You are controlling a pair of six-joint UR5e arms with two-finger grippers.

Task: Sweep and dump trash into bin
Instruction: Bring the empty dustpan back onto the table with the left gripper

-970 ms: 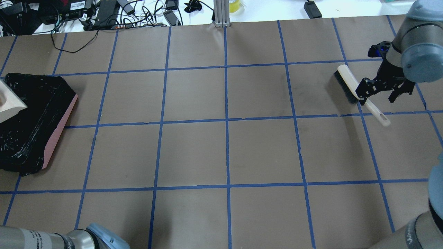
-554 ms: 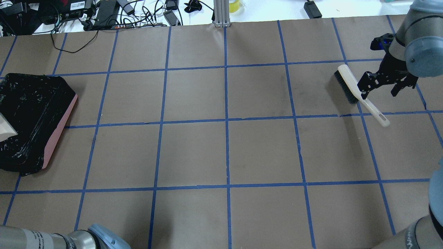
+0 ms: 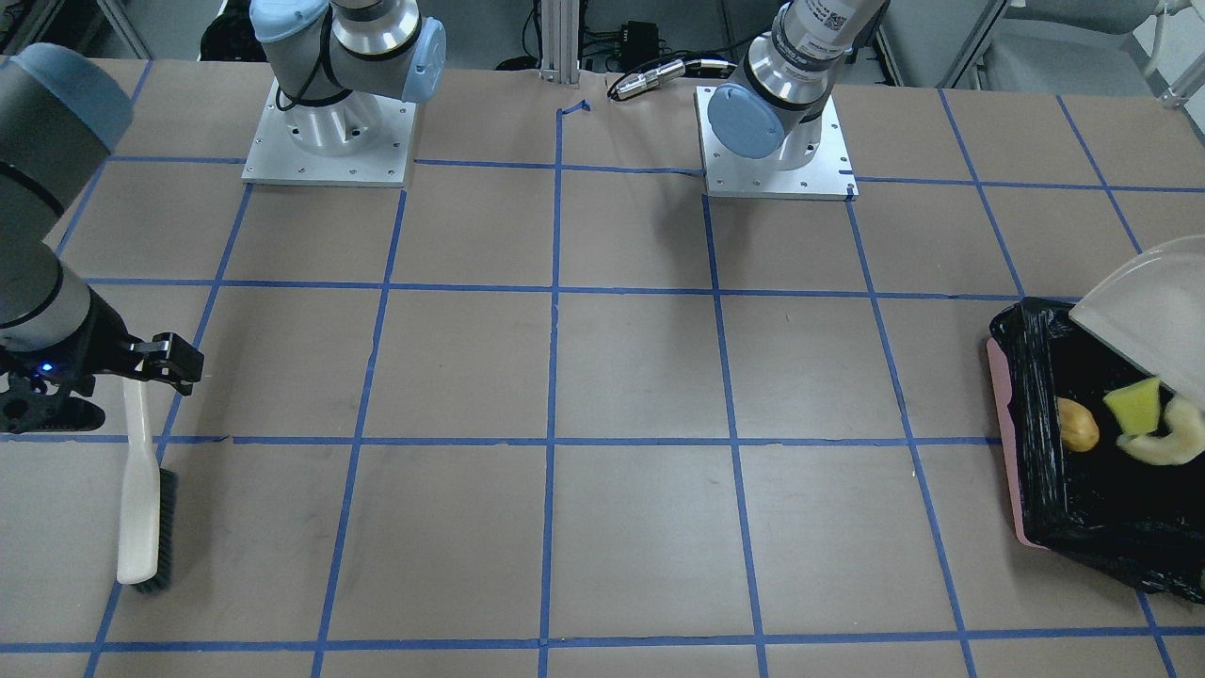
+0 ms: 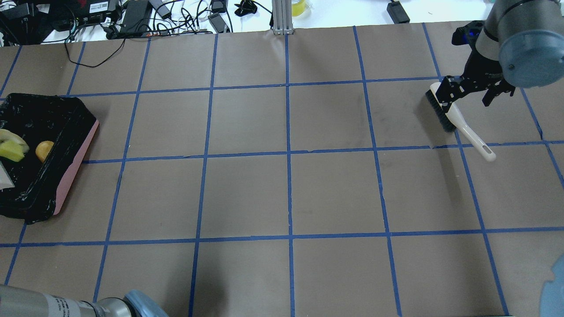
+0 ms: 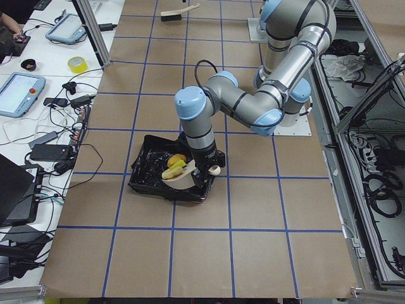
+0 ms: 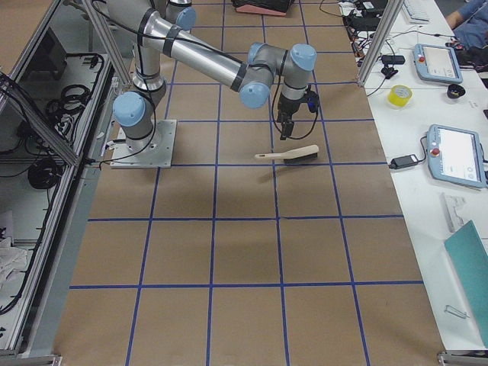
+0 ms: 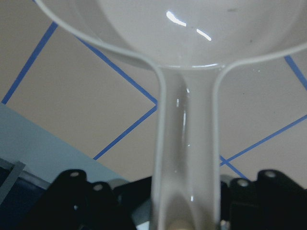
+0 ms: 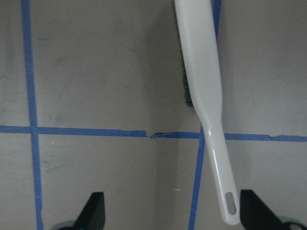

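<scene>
The pink bin (image 3: pixel 1004 443) with its black bag liner (image 4: pixel 66 119) stands at the table's left end. Into it fall the yellow wedge (image 3: pixel 1132 405), the cream crescent (image 3: pixel 1163 441) and the orange-brown lump (image 3: pixel 1078 424); the wedge (image 4: pixel 11 152) and the lump (image 4: pixel 44 149) also show in the overhead view. My left gripper (image 7: pixel 187 206) is shut on the handle of the beige dustpan (image 3: pixel 1148 311), which is held over the bin's outer side. My right gripper (image 4: pixel 470 94) is open and empty above the brush (image 4: pixel 458 121), which lies on the table.
The brush (image 8: pixel 201 72) lies across a blue tape line near the right far corner. Cables and power bricks (image 4: pixel 132 17) and a metal post (image 4: pixel 282 17) sit along the far edge. Both arm bases (image 3: pixel 329 141) stand at the robot's side.
The dustpan has moved left, and the three trash pieces now show falling into the bin. My right gripper has moved towards the far edge; the brush has stayed put.
</scene>
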